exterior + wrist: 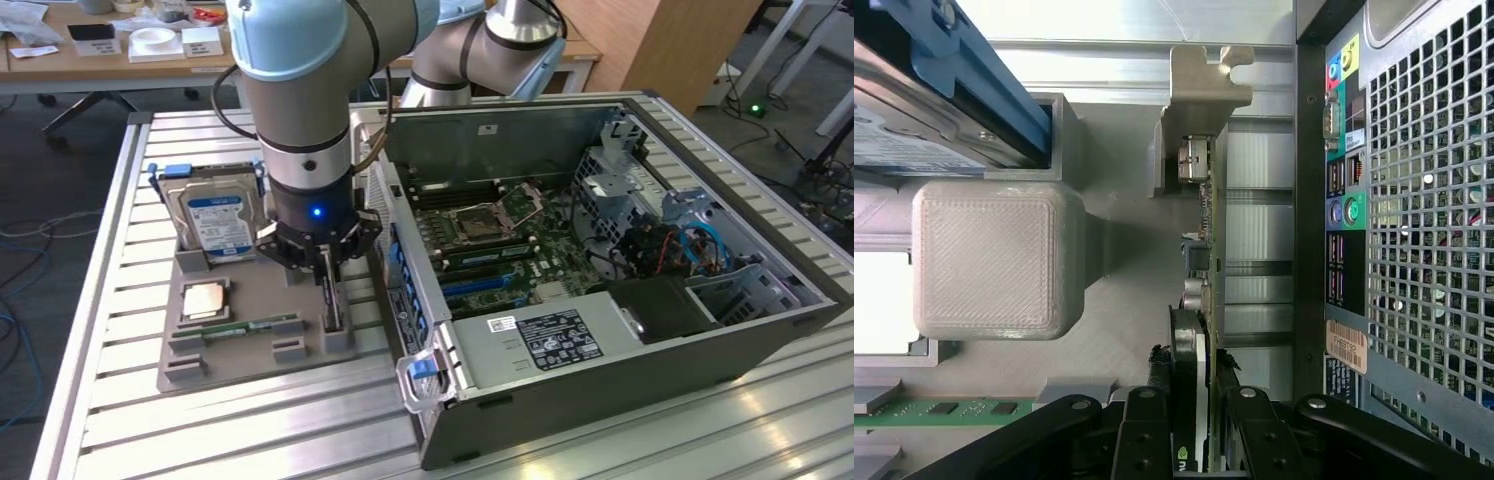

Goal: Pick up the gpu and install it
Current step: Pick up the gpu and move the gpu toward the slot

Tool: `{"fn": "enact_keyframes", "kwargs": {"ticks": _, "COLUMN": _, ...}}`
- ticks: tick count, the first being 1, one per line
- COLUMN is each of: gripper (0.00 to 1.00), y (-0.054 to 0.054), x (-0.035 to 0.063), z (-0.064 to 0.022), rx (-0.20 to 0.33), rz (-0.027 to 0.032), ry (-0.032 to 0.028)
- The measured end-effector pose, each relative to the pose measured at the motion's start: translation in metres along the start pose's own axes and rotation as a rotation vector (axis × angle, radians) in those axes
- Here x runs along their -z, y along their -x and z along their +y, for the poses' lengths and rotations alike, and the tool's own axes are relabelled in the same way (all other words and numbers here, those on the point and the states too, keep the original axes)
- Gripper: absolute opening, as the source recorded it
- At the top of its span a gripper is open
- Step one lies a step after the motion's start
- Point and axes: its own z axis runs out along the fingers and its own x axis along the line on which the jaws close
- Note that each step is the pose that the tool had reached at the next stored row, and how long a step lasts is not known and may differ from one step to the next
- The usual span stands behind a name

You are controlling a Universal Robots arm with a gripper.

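Note:
The gpu [331,308] stands on its long edge in a slot of the grey fixture tray [254,365], next to the open computer case [747,325]. My gripper [327,272] has come straight down over the card. In the wrist view the gpu [1201,250] runs away from me, ending in its metal bracket [1204,90]. My gripper [1192,375] straddles the card's near end. One black finger [1157,375] stands on each side, so it is closed on the card.
On the same tray are a silver hard drive with a blue label [220,220], a processor [203,298] and a green RAM stick [247,327]. The case's rear panel [1414,200] is close beside the card. The motherboard [494,240] lies exposed inside.

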Motion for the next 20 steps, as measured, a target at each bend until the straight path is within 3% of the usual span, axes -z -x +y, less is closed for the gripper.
{"fn": "enact_keyframes", "kwargs": {"ticks": 10, "gripper": 0.27, "y": 0.000, "x": 0.0003, "z": 0.0000, "rx": 0.000, "rz": -0.0003, "ry": 0.0003}}
{"fn": "enact_keyframes", "kwargs": {"ticks": 20, "gripper": 0.27, "y": 0.001, "x": 0.0167, "z": 0.0011, "rx": 0.000, "rz": 0.0001, "ry": -0.0001}}
